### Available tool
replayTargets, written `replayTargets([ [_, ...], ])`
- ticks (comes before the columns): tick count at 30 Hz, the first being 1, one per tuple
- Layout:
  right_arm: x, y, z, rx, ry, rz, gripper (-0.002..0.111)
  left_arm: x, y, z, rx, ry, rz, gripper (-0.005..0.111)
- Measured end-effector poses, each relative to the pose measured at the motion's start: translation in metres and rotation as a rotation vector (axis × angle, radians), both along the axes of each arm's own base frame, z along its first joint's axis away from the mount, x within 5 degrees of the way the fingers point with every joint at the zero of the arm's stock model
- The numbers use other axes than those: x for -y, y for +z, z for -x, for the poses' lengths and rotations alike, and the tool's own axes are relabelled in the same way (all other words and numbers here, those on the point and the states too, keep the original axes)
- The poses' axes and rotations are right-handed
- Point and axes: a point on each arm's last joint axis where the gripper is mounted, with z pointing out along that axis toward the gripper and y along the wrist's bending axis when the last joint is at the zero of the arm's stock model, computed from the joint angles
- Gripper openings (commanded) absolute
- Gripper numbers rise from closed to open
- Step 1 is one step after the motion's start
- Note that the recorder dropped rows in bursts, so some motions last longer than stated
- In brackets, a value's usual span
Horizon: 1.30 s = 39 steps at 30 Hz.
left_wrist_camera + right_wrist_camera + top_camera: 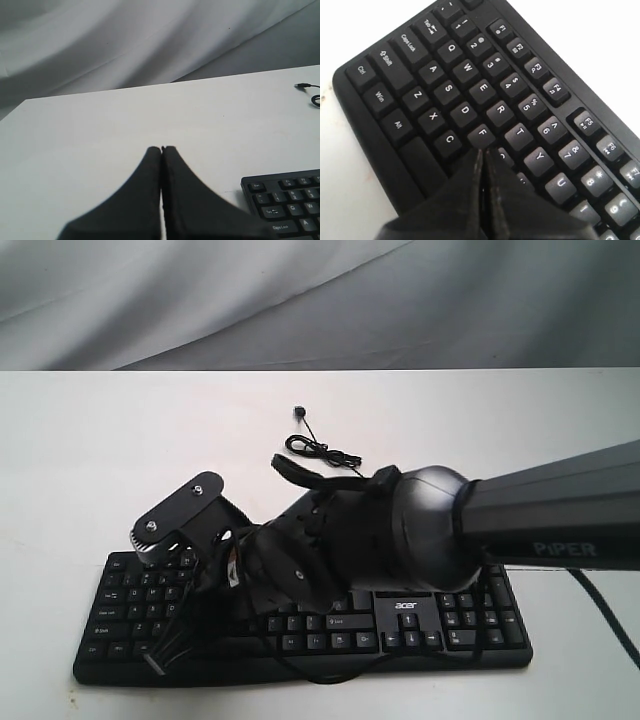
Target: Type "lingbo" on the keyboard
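Note:
The black keyboard [470, 625] with white legends and an acer logo lies along the table's front edge. Its letter keys fill the right wrist view [485, 95], and its Esc corner [285, 195] shows in the left wrist view. My right arm [420, 525] reaches across the keyboard's left half, and its own body hides the fingertips in the exterior view. The right gripper [483, 150] is shut with nothing in it, tips at the edge of the F key [481, 134], partly covering G. Whether they press a key I cannot tell. The left gripper [161, 148] is shut, empty, over bare table beside the keyboard.
The keyboard's thin black cable [318, 450] lies coiled behind it, its plug [298, 412] further back; the plug [300, 86] also shows in the left wrist view. The white table [90, 450] ends at a grey draped backdrop [300, 300].

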Motion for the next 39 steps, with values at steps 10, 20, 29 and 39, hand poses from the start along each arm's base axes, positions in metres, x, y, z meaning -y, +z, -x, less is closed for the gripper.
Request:
replayTargets([
  [10, 0.002, -0.012, 0.001, -0.018, -0.002, 0.025, 0.0, 0.0, 0.0, 0.0, 0.0, 0.0, 0.0, 0.0],
  [20, 0.002, -0.018, 0.001, -0.028, -0.001, 0.039, 0.0, 0.0, 0.0, 0.0, 0.0, 0.0, 0.0, 0.0],
  [29, 0.001, -0.023, 0.0, -0.028, -0.002, 0.041, 0.0, 0.0, 0.0, 0.0, 0.0, 0.0, 0.0, 0.0],
  [39, 0.008, 0.004, -0.006, -0.003, -0.026, 0.001, 0.0, 0.0, 0.0, 0.0, 0.0, 0.0, 0.0, 0.0],
])
